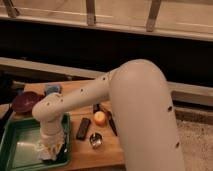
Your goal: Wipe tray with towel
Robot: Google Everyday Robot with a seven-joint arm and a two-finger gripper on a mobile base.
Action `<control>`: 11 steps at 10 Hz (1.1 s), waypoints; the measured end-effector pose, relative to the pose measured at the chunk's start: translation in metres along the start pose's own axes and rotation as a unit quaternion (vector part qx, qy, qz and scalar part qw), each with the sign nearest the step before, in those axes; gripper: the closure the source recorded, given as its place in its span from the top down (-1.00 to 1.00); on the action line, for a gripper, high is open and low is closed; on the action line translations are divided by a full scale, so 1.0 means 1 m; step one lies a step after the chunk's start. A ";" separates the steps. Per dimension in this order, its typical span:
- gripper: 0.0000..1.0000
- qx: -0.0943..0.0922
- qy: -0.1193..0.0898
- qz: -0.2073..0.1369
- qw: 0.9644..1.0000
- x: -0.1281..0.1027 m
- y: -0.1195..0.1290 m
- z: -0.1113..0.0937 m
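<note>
Tool clamped on towel, pressed onto the tray near its right rim; tray base to the left lies open. Tray sits at the wooden table front-left corner, dark wall behind.

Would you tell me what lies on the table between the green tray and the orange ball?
In the camera view, a small dark rectangular object lies on the wooden table between the tray and the orange ball. The gripper presses the towel onto the tray.
</note>
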 end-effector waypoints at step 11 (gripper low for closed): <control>-1.00 0.001 -0.020 -0.118 0.993 -0.086 0.086 -0.006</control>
